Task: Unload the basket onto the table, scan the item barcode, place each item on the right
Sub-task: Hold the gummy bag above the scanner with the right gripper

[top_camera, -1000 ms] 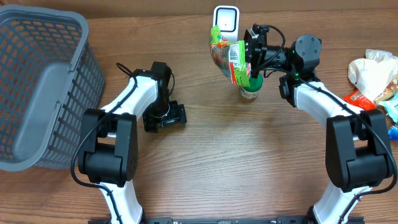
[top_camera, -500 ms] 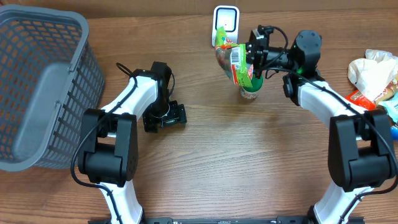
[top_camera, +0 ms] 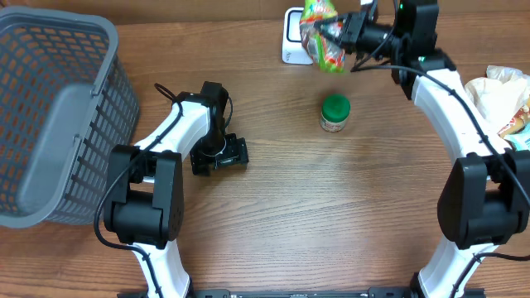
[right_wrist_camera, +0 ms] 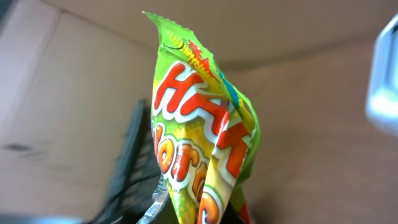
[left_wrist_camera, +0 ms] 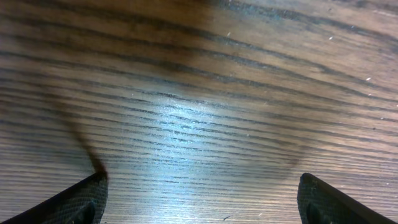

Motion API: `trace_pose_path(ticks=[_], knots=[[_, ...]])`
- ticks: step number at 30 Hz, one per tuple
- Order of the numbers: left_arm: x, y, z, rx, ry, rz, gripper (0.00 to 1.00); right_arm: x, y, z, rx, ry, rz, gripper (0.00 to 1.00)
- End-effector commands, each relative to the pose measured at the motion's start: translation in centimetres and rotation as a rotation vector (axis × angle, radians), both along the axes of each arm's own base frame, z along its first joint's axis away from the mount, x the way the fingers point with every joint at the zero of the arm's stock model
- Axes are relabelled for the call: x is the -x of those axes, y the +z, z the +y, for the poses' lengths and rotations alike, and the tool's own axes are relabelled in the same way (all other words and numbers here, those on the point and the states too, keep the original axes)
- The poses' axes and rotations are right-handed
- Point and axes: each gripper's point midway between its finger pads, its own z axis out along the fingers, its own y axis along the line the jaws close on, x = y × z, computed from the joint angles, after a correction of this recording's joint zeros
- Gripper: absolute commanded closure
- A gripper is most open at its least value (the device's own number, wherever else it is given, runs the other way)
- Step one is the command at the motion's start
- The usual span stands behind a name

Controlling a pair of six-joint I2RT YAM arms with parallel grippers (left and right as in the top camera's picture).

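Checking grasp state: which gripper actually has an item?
The right gripper, shut on the green snack bag at the white scanner; the left gripper is open and empty, facing the table.

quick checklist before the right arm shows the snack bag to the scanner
1. Right gripper shut on the snack bag: ok.
2. Bag near the white scanner: ok, it overlaps the scanner's right edge in the overhead view.
3. Barcode facing the scanner: cannot tell, the right wrist view shows only printed lettering.
4. Green-lidded jar clear of the bag: ok, it stands apart on the table.
5. Left gripper out of the way: ok, open, empty, low over the table, far from the scanner.
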Motion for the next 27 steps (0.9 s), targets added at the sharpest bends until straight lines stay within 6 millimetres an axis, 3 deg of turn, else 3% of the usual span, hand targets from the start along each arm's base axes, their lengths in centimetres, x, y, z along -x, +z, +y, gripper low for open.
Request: trace_pose_path(ticks=[1,12,18,27], knots=[[-0.2,-1.0,0.2,-0.005,0.013,0.000,0.10,-3.2,1.4,-1.0,0.211,-0.145,-0.246,0.96],[-1.1,-1.1,0.0,0.001,0.013,-0.036,0.09,-6.1,1.5,1.0,0.526,-0.416,-0.457,0.96],[-1.3,-1.1,0.0,0.004,0.008,-0.046,0.10,-8.6,0.9,-0.2,0.546,-0.558,-0.507,0.96],[-1.5,-1.1,0.0,0.004,-0.011,-0.055,0.10,-12.5,-0.7,-0.1,0.573,-0.643,-0.561,0.96]])
